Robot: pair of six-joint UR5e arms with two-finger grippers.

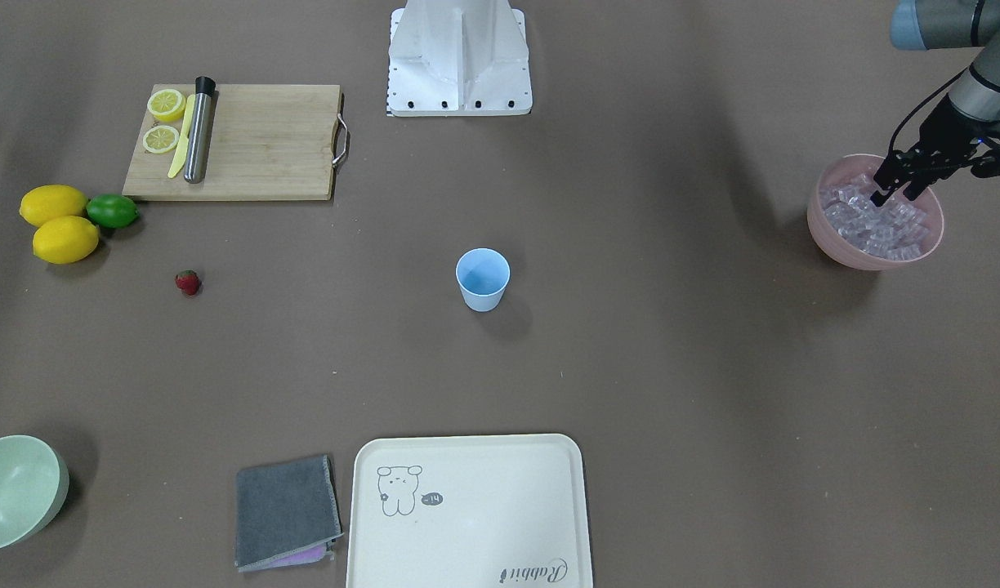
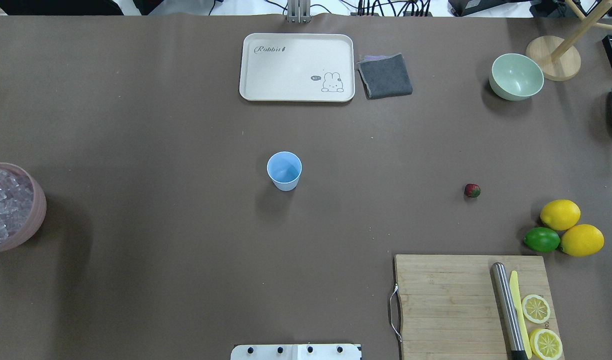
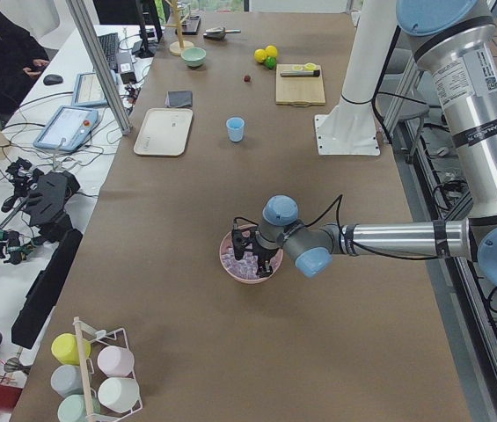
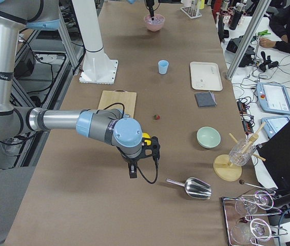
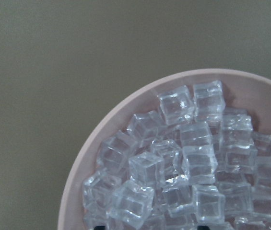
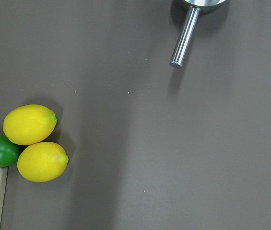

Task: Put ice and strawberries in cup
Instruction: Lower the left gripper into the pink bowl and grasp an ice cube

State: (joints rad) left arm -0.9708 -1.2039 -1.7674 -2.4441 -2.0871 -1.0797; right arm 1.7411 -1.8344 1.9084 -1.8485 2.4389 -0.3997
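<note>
Left pincer [image 1: 897, 193] parted, tips among ice cubes [image 1: 869, 229] in pink bowl [image 1: 828, 243] directly beneath. Ice-grabbing step, seemingly. Next: close on one cube, lift, carry to light-blue cup [image 1: 482, 279] well away; strawberry [image 1: 188, 282] farther beyond.

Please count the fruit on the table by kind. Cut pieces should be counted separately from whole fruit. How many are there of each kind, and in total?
whole lemons: 2
cut lemon pieces: 2
lime: 1
strawberry: 1
Total: 6
</note>
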